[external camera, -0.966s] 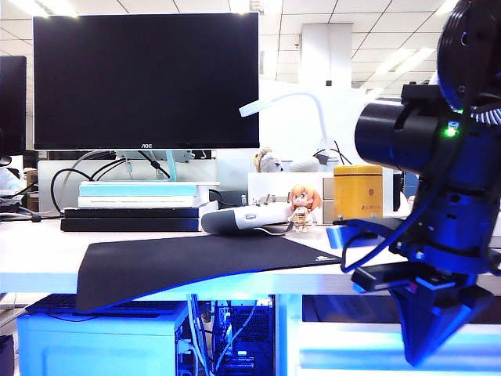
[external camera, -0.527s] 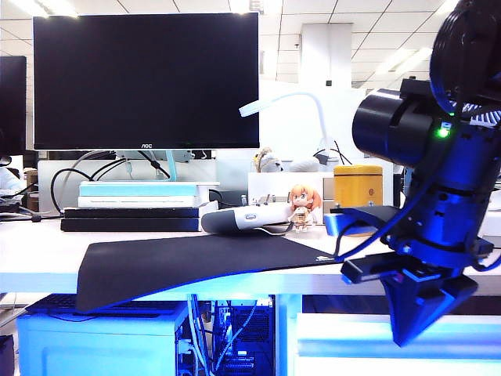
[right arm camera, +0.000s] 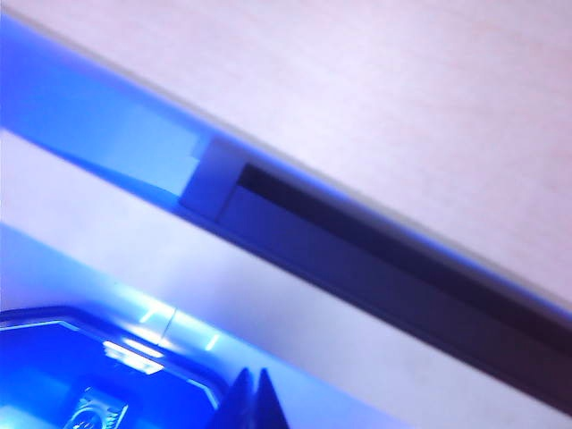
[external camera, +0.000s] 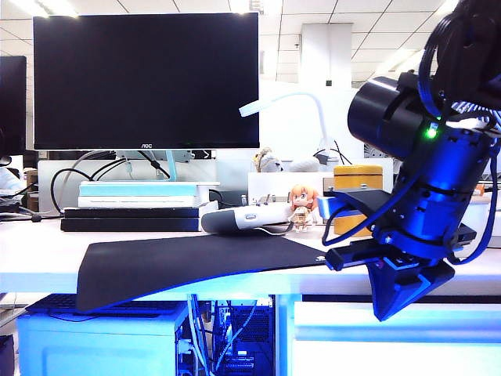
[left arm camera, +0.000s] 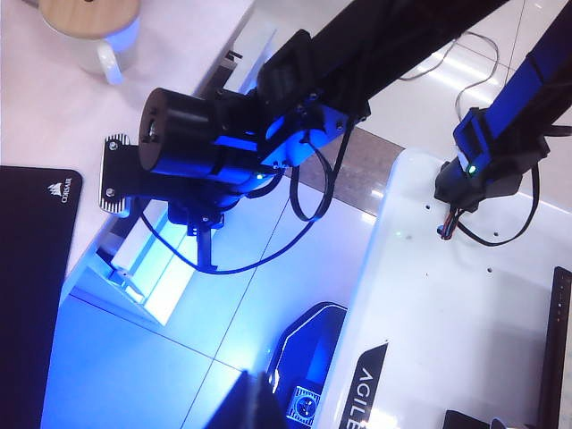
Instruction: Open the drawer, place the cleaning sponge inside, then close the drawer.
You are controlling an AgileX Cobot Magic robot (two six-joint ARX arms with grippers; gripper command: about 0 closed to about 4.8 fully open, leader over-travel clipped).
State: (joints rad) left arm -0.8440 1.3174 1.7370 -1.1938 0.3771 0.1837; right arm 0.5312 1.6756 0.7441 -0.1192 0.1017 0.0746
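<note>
The drawer (external camera: 391, 338) is a pale blue-white front panel under the desk at the lower right, and it is partly open. My right gripper (external camera: 389, 312) hangs just in front of its upper edge, pointing down and tilted, jaws shut on nothing. In the right wrist view its tips (right arm camera: 255, 400) are pressed together below the drawer's pale front (right arm camera: 295, 313). The left wrist view shows the right gripper (left arm camera: 208, 253) by the lit drawer (left arm camera: 154, 279). My left gripper (left arm camera: 255, 407) is shut and empty, off to the side above the floor. The cleaning sponge is out of view.
A black mouse mat (external camera: 188, 262) overhangs the desk's front edge (external camera: 47, 282). A monitor (external camera: 145, 80), a golden tin canister (external camera: 358, 188), a figurine (external camera: 302, 205) and a handheld device (external camera: 243, 219) stand behind. A computer tower (external camera: 94, 345) sits under the desk. A lidded mug (left arm camera: 89, 31) is on the desk.
My right gripper has risen and swung left in front of the drawer, its wrist tilting. Its jaws stayed shut.
</note>
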